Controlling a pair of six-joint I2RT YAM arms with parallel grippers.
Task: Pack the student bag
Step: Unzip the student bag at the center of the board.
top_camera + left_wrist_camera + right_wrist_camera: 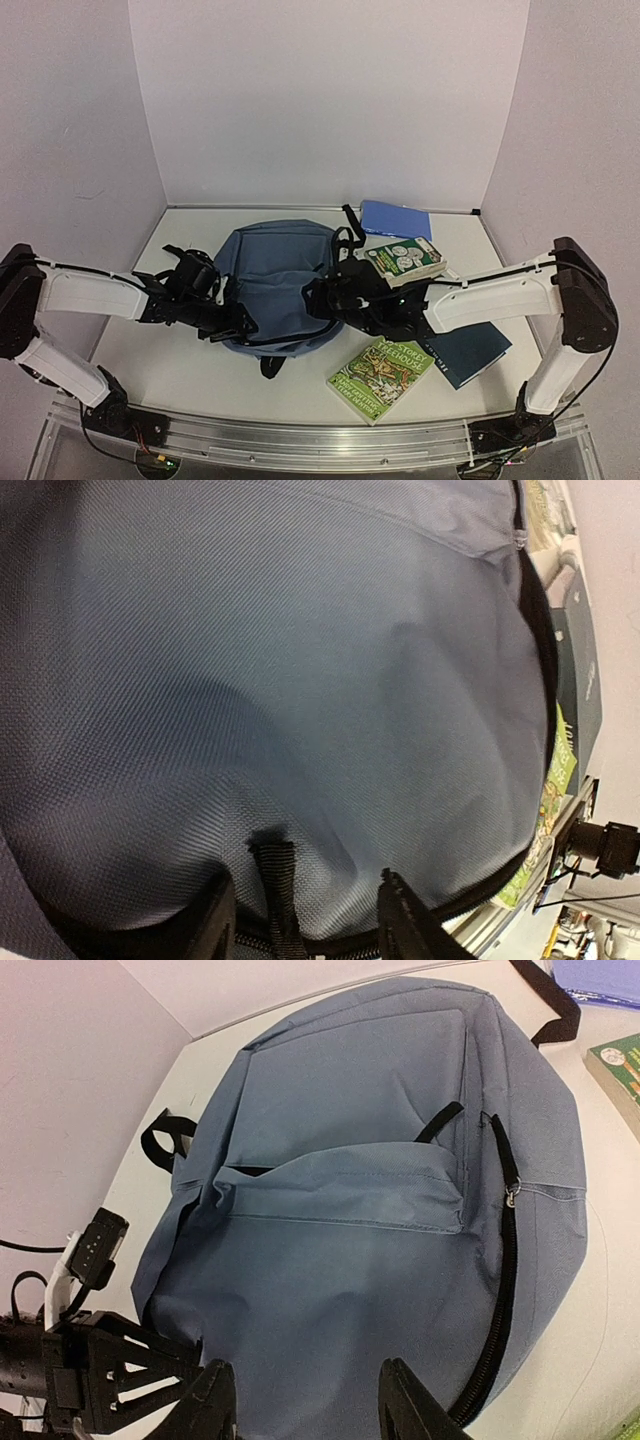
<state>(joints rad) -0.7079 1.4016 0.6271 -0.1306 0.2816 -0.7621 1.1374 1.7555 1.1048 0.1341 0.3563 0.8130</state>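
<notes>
Books (380,378) right of student bag (275,270)

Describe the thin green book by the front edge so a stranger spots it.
Find the slate-blue backpack mid-table. Right of it, nearest the front edge, lies the thin green book beside a dark blue notebook. The thick book farther back is darker, with round emblems.

I had the left arm (90,290) stretched low toward the middle, with the left gripper (305,898) pointing inward and its jaws partly apart. The right arm (490,297) reached in from the opposite side, elbow raised. The right gripper (305,1378) was likewise parted, near its partner.
</notes>
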